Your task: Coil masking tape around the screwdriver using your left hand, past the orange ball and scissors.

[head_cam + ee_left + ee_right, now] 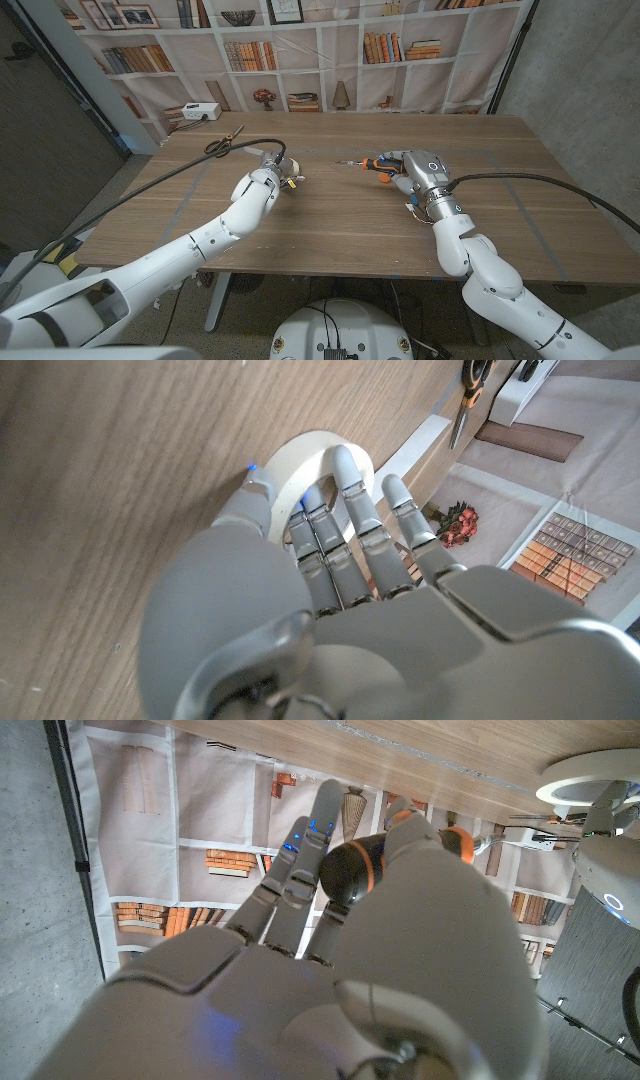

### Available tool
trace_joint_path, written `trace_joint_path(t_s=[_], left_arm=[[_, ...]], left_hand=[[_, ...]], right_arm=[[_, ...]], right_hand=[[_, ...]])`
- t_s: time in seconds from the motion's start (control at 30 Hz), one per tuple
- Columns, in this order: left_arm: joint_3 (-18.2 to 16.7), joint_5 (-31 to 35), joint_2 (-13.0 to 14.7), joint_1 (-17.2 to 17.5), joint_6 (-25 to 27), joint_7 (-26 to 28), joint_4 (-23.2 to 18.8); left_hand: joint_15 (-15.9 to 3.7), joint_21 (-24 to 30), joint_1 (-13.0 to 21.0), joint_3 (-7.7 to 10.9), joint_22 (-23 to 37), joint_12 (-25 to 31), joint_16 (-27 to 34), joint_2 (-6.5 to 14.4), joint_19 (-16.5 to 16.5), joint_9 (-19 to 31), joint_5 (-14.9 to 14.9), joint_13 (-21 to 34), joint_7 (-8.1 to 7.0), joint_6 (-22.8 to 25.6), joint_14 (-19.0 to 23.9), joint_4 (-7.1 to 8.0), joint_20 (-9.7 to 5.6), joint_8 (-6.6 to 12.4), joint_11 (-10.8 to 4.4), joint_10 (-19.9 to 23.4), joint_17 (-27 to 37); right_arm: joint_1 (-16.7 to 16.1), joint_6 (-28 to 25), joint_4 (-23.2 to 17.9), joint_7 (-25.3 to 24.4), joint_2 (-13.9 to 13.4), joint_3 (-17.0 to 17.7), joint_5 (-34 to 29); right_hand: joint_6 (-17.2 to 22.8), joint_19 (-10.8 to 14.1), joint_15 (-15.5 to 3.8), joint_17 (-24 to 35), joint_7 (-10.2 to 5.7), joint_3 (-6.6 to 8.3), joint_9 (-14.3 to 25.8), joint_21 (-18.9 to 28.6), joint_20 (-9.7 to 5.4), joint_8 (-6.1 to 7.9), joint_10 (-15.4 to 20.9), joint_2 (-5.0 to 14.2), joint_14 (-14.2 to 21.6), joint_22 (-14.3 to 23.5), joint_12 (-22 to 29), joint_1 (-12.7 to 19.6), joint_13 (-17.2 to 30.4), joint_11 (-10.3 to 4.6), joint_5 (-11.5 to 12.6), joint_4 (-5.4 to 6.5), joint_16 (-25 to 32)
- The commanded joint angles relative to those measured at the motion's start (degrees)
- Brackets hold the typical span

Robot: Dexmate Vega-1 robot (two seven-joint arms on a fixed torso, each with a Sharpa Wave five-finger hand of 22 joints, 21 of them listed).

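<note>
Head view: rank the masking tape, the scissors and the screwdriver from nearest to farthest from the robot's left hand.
1. masking tape: gripped by the left hand itself.
2. scissors: farther back on the table, on the left side of the hand.
3. screwdriver: across the table, held in the right hand.

No text, label, brand, number or sign can be read in any of the views. The book spines on the printed bookshelf backdrop (385, 47) behind the table are too small and blurred to make out (the same holds where they show in both wrist views), and the small white box (199, 111) at the table's far left corner bears no legible marking.
</note>
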Motion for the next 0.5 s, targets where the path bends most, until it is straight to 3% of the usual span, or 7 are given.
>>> trace_joint_path(t_s=[0.03,0.2,0.27,0.5], left_arm=[[-1.72,-2.84,-0.22,1.69,1.72,8.4,-0.08],[-2.69,-4.74,-0.03,2.33,2.23,12.04,-0.82],[-2.64,-4.67,0.1,2.22,2.36,12.29,-1.02],[-2.55,-3.96,0.33,2.11,3.31,13.45,-1.22]], left_hand=[[-6.4,1.76,3.89,3.05,0.32,1.07,0.77,4.94,1.62,-0.02,1.42,4.89,0.7,0.21,3.27,2.86,-0.51,-0.05,-3.83,6.23,0.84],[-6.39,2.61,4.5,3.51,0.43,1.46,1.13,4.69,1.87,0.12,1.85,5.66,1.17,1.25,4.83,2.79,-0.74,0.34,-3.81,7.21,1.41],[-6.41,2.69,4.55,3.55,0.44,1.48,1.14,4.65,1.89,0.12,1.88,5.72,1.17,1.34,4.9,2.77,-0.79,0.36,-3.8,7.25,1.46],[-6.45,3.12,4.95,3.71,0.49,1.68,1.07,4.21,1.61,0.09,2.04,6.3,1.44,1.94,5.26,2.52,-1.06,0.48,-3.75,7.69,1.81]], right_arm=[[0.56,0.73,-0.19,1.73,0.2,0.78,3.47],[0.37,2.24,-0.78,3.29,0.47,2.72,9.67],[0.92,1.41,-1.61,6.52,-0.65,2.69,10.51],[6.35,-2.31,-3.77,24.86,-5.25,0.81,16.91]], right_hand=[[14.97,-0.14,-4.85,0.19,8.77,0.08,0.18,0.66,-8.57,0.29,11.14,6.08,2.3,0.17,-0.27,3.74,0.06,2.79,0.06,0.44,-0.13],[14.98,-0.05,-4.82,0.2,8.92,0.08,0.19,0.87,-8.53,0.26,11.37,6.17,2.5,0.17,-0.27,3.74,0.03,2.86,0.09,0.48,-0.21],[15.05,0.02,-4.79,0.2,8.92,0.06,0.2,1.06,-8.52,0.25,11.52,6.28,2.71,0.17,-0.32,3.66,-0.03,2.94,0.11,0.58,-0.28],[15.29,-0.5,-4.73,-0.03,8.78,-0.35,0.21,1.51,-8.75,0.14,11.07,5.76,2.29,0.11,-0.8,3.38,0.03,2.43,0.21,0.71,-1.24]])
